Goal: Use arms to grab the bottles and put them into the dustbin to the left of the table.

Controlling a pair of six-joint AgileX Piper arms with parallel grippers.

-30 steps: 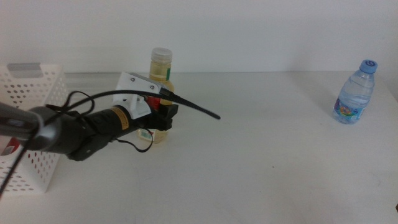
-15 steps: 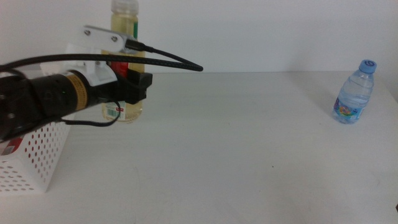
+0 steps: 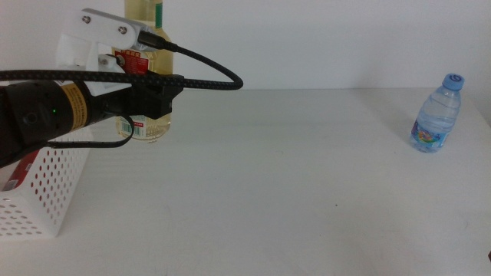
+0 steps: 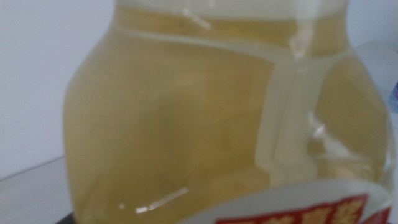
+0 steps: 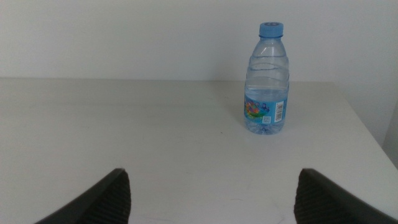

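Observation:
My left gripper point(image 3: 157, 96) is shut on the bottle of yellow liquid point(image 3: 150, 129) and holds it in the air at the far left, beside and above the white perforated dustbin point(image 3: 46, 192). The bottle's top runs out of the middle view. In the left wrist view the yellow bottle point(image 4: 205, 118) fills the picture, with its red label at the lower edge. The small blue-capped water bottle point(image 3: 437, 115) stands upright at the far right of the table point(image 3: 291, 176). My right gripper point(image 5: 214, 199) is open, low over the table, well short of the water bottle point(image 5: 267, 81).
Something red point(image 3: 21, 170) shows inside the dustbin, half hidden by my left arm. A thick black cable point(image 3: 199, 73) arcs out from the left wrist. A white wall stands behind the table.
My left arm has lifted the yellow bottle off the table and carried it up and to the left, toward the dustbin. The water bottle has not moved.

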